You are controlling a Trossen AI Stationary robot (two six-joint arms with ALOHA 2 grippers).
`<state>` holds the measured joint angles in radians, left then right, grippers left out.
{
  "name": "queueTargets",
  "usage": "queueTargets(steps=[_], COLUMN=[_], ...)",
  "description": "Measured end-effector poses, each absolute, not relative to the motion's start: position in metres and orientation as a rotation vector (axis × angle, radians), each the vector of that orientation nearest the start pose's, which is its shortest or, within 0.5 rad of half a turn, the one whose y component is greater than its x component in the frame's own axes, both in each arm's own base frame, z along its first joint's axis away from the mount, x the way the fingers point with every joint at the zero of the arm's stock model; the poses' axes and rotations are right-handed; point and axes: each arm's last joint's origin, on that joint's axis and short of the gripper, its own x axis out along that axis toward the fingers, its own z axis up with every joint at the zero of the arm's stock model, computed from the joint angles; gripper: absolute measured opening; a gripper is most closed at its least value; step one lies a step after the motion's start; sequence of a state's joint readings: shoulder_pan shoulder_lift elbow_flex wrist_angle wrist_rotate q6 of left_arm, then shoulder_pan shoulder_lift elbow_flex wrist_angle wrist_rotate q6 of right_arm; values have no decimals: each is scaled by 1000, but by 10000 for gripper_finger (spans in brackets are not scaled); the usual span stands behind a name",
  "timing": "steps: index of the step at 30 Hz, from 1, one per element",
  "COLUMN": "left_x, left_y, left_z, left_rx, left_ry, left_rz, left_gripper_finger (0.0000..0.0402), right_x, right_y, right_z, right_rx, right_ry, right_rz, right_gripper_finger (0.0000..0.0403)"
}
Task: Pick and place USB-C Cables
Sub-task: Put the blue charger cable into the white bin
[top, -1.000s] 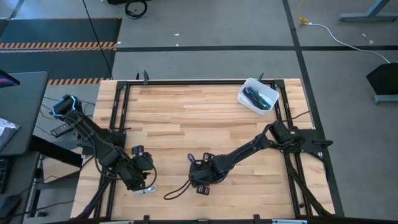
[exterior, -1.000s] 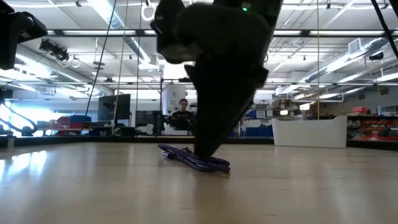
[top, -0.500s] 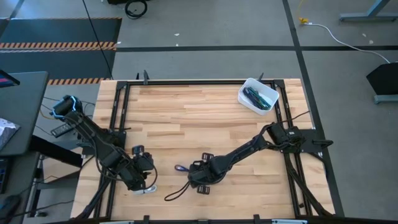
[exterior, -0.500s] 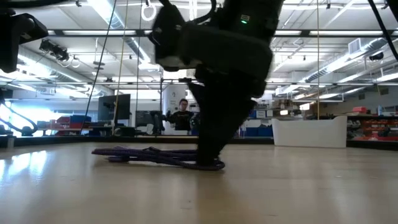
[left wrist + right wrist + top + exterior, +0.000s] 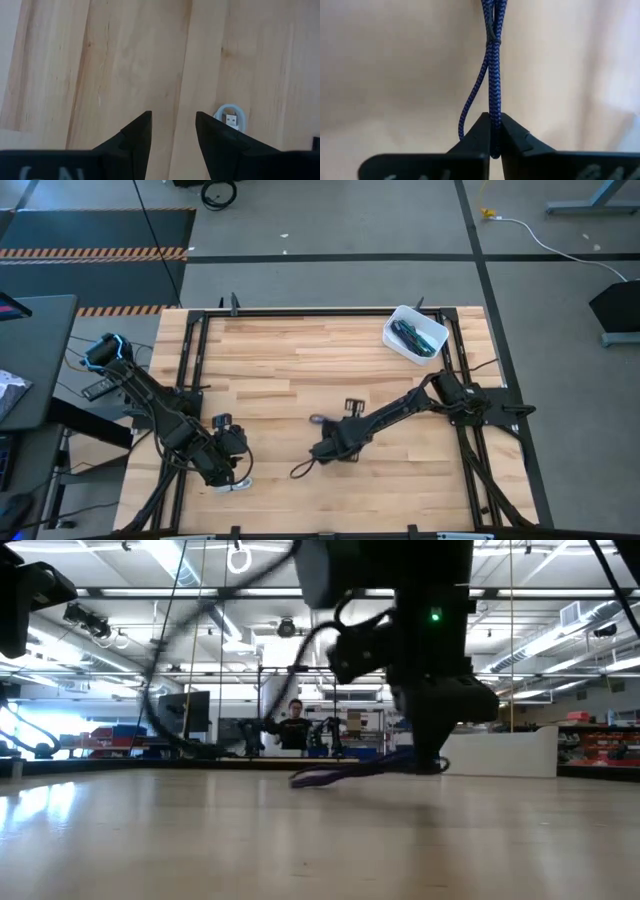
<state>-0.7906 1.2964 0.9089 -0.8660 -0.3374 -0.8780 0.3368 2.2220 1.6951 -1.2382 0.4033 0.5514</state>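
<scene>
One purple cable [image 5: 492, 75] pinched in right gripper [image 5: 493, 131], seemingly airborne.

Bright, even overhead light; ceiling strips [image 5: 180, 565] glare on the table [image 5: 300, 830]; the right arm [image 5: 420, 650] and background blur.

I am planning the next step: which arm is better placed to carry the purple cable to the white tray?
Right. The right gripper is shut on the purple cable, on the white tray's side. The left gripper is open over the silver-white cable.
</scene>
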Motion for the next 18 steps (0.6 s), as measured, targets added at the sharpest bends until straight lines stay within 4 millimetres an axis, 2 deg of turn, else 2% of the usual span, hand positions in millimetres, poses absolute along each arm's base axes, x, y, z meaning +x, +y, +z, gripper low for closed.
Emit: queueTargets(steps=[4,8,13,18], left_x=[167,167,164,160], left_y=[-155,-155,-159,-162], left_z=[230,230,230,230], left_rx=[-109,-109,-99,-87], left_ry=[1109,1109,1109,1100], left_rz=[97,96,78,68], left_gripper_finger=[160,160,160,160], right_x=[375,369,364,350], right_y=[101,75,43,2], right_z=[161,182,221,261], right_rx=[-299,-323,-253,-122], right_ry=[1618,1633,1559,1502], right_rz=[-608,-716,-755,-787], right_gripper_finger=[18,18,18,18])
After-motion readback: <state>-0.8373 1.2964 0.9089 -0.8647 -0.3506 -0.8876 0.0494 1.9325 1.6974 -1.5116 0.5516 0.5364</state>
